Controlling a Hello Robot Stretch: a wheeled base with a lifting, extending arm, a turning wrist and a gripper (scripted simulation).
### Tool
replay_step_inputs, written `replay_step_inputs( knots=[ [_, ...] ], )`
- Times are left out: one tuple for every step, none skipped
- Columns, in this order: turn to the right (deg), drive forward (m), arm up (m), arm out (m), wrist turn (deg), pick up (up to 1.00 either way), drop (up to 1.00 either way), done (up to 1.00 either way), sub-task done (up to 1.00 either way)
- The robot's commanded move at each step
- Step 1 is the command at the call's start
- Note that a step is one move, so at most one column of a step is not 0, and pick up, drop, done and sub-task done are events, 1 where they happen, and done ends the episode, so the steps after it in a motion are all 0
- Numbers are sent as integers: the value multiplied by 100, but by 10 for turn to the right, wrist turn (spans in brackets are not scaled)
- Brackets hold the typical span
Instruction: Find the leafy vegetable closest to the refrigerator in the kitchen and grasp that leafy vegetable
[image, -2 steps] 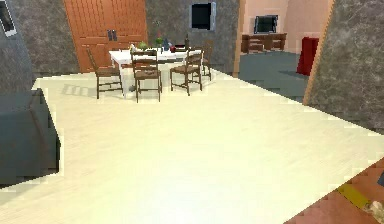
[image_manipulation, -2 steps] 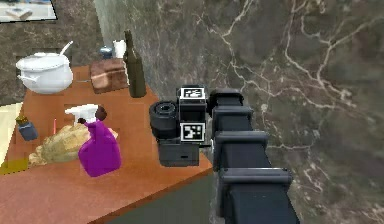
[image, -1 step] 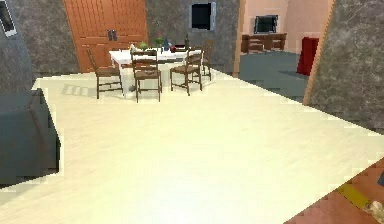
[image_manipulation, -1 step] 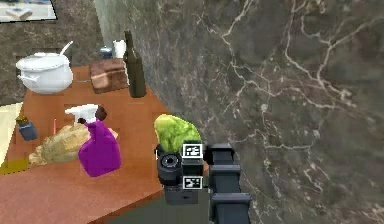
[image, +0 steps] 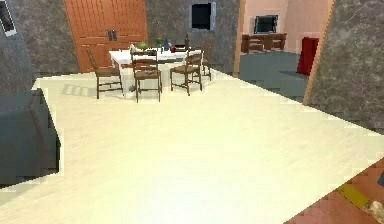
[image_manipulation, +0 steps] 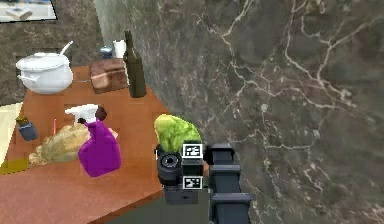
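Leafy vegetable (image_manipulation: 176, 132) at counter (image_manipulation: 55, 195) edge beside marble wall (image_manipulation: 290, 100), right by hand (image_manipulation: 168, 166); can't tell if holding anything. Purple spray bottle (image_manipulation: 97, 148) close beside; dark bottle (image_manipulation: 135, 65), bread (image_manipulation: 108, 72), white pot (image_manipulation: 45, 72) farther back.

Leafy vegetable (image_manipulation: 176, 131) at counter's (image_manipulation: 140, 118) right edge — spray bottle (image_manipulation: 98, 148) left; pot (image_manipulation: 44, 72), bread (image_manipulation: 108, 72), bottle (image_manipulation: 135, 65) behind.

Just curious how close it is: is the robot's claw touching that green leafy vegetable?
Cannot tell. In the arm side view the gripper's outline meets the leafy vegetable lying on the counter, showing neither plain contact nor a gap.
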Motion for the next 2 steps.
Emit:
replay_step_inputs(
  knots=[
    [0, 0, 10, 0, 0, 0, 0, 0, 0],
    [0, 0, 0, 0, 0, 0, 0, 100, 0]
  ],
)
